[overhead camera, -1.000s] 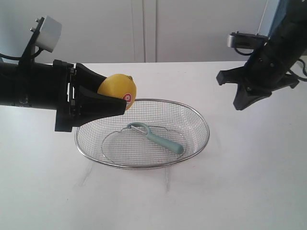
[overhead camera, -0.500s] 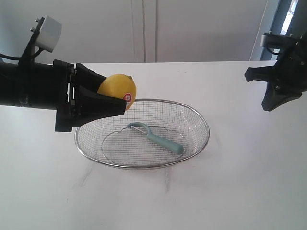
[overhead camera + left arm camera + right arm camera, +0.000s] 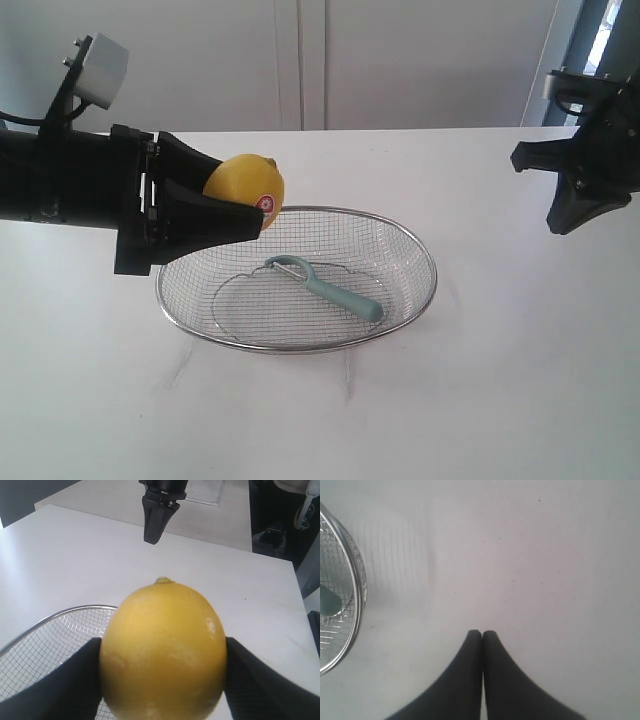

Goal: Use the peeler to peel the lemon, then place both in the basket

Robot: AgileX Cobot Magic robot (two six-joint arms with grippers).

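My left gripper (image 3: 245,210) is shut on the yellow lemon (image 3: 246,189), held in the air over the left rim of the wire basket (image 3: 420,240); its red-and-white sticker faces the exterior camera. In the left wrist view the lemon (image 3: 164,652) fills the space between the black fingers (image 3: 250,680), above the basket rim (image 3: 60,615). The teal peeler (image 3: 330,288) lies inside the basket, loop head to the left. My right gripper (image 3: 560,222) hangs shut and empty over the table at far right; its fingertips (image 3: 489,636) touch each other.
The white table (image 3: 480,400) carries only the basket. A white wall panel rises behind the table's far edge. In the right wrist view the basket rim (image 3: 359,580) and the peeler's handle end (image 3: 327,602) sit off to one side of the gripper.
The right arm has drawn back to the right, away from the basket, and stopped there. The left gripper with the lemon has not moved.
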